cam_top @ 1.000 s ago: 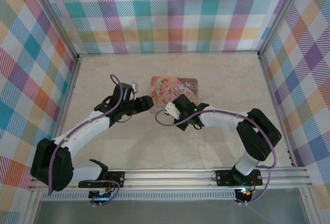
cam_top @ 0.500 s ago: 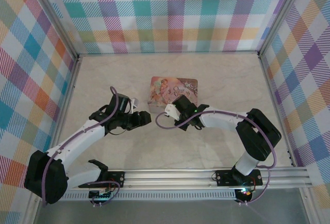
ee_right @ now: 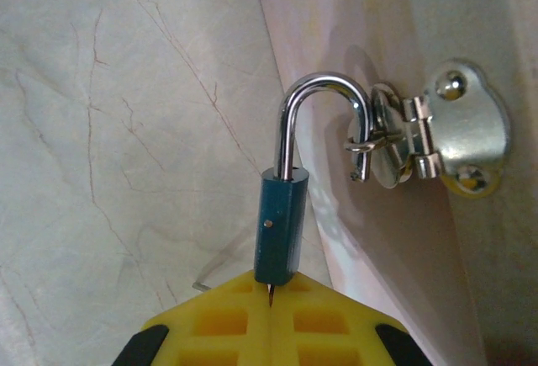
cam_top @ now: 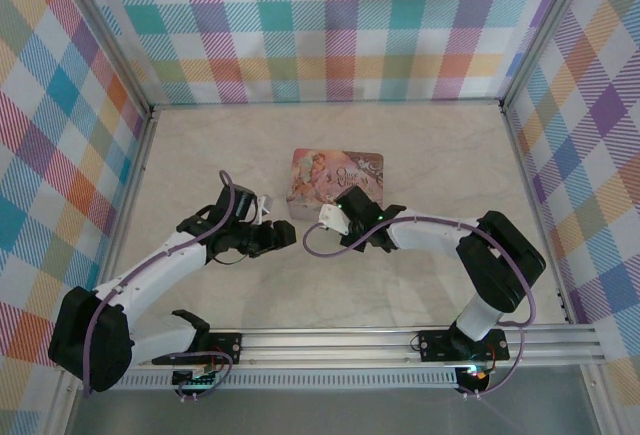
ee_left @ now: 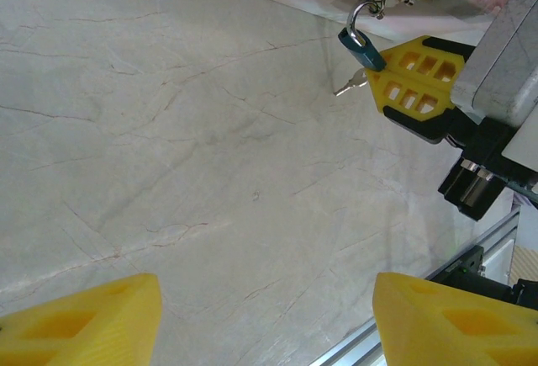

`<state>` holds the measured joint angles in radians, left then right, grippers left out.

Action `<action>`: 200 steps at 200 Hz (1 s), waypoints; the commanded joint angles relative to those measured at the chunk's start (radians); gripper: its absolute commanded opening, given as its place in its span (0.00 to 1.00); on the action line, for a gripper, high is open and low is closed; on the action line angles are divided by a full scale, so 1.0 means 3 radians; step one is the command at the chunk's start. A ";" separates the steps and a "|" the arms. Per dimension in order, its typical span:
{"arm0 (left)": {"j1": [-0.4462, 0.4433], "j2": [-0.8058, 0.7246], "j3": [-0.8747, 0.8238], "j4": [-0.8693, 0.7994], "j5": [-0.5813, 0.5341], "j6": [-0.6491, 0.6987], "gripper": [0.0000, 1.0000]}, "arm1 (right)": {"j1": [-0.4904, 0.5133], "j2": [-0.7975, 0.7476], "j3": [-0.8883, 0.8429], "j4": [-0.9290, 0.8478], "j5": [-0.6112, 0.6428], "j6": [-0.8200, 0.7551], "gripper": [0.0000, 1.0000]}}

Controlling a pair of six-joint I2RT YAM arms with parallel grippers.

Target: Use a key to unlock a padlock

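A small blue padlock (ee_right: 282, 223) hangs by its silver shackle (ee_right: 324, 97) from the hasp (ee_right: 437, 130) on the front of a pink illustrated tin box (cam_top: 337, 173). The shackle's short leg ends outside the body. My right gripper (ee_right: 271, 286) is shut directly under the padlock on the key (ee_right: 271, 290), of which a thin sliver shows. A loose silver key (ee_left: 349, 87) sticks out beside it. The left wrist view shows the padlock (ee_left: 361, 46) and the right fingers (ee_left: 412, 76) ahead. My left gripper (ee_left: 265, 315) stands open over bare table, apart from the lock.
The marble-patterned table (cam_top: 430, 155) is walled on three sides by plaid panels (cam_top: 330, 25). An aluminium rail (cam_top: 400, 340) carrying both arm bases runs along the near edge. The left gripper (cam_top: 288, 238) and right gripper (cam_top: 350, 198) are close together near the box's front.
My left gripper has drawn back from the box's front corner toward the near edge. The right gripper stays at the padlock.
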<state>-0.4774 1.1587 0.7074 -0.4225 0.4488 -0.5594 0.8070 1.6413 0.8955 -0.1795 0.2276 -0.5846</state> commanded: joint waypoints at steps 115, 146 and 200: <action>-0.0033 -0.0002 -0.0067 -0.0011 0.0038 -0.0002 0.67 | 0.0030 -0.0021 -0.0030 0.0240 0.0046 -0.0250 0.00; -0.0035 -0.0026 -0.0094 0.0002 0.0023 -0.0018 0.67 | 0.0050 -0.0019 0.0021 0.0252 -0.0009 -0.0284 0.00; -0.0034 -0.0064 -0.0125 0.0012 -0.0002 -0.0049 0.67 | 0.0071 0.0000 -0.0007 0.0444 -0.0010 -0.0409 0.00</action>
<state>-0.4774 1.1584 0.6823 -0.4168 0.4477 -0.5610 0.8200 1.6413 0.8951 -0.1188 0.2413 -0.6712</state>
